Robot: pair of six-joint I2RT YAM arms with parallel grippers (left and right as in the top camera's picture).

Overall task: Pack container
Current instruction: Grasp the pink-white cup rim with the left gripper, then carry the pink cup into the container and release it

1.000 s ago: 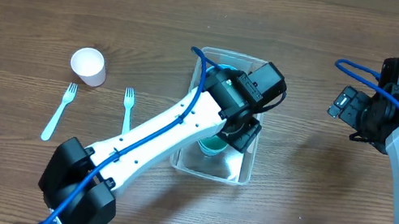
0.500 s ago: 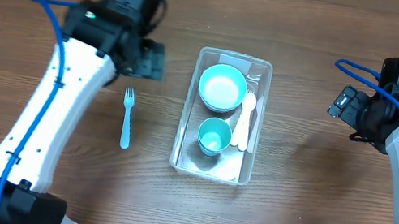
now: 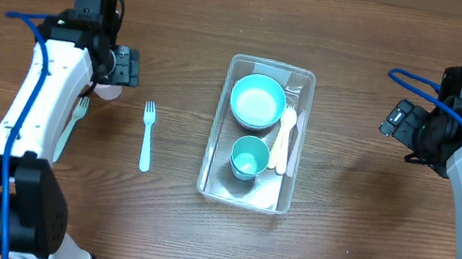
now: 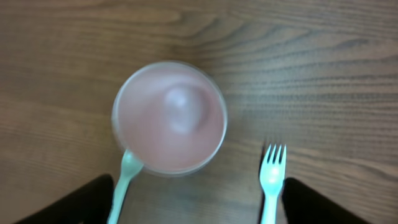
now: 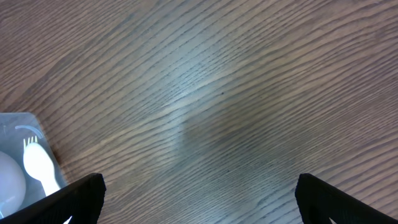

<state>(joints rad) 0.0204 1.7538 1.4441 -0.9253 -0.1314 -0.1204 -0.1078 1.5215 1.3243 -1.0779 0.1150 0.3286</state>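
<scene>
Overhead: the container [image 3: 212,145] is being shown mid-table, well apart from both grippers, with a bowl [image 3: 258,101], a teal cup [image 3: 248,158] and pale cutlery [image 3: 283,139] lying inside. The left gripper [image 3: 115,71] is being held above a pink cup [image 3: 107,91]. The right gripper [image 3: 401,120] is being held over bare wood.

Left wrist: the fingers [image 4: 74,202] are being held wide apart, gripping nothing. The pink cup [image 4: 169,118] is being framed just ahead, between them, with a fork [image 4: 272,180] near one finger and a second fork [image 4: 124,180] near the other.

Right wrist: the fingers [image 5: 351,199] are being held wide apart, empty. A corner of the container [image 5: 25,118] is being shown ahead of one finger.
</scene>
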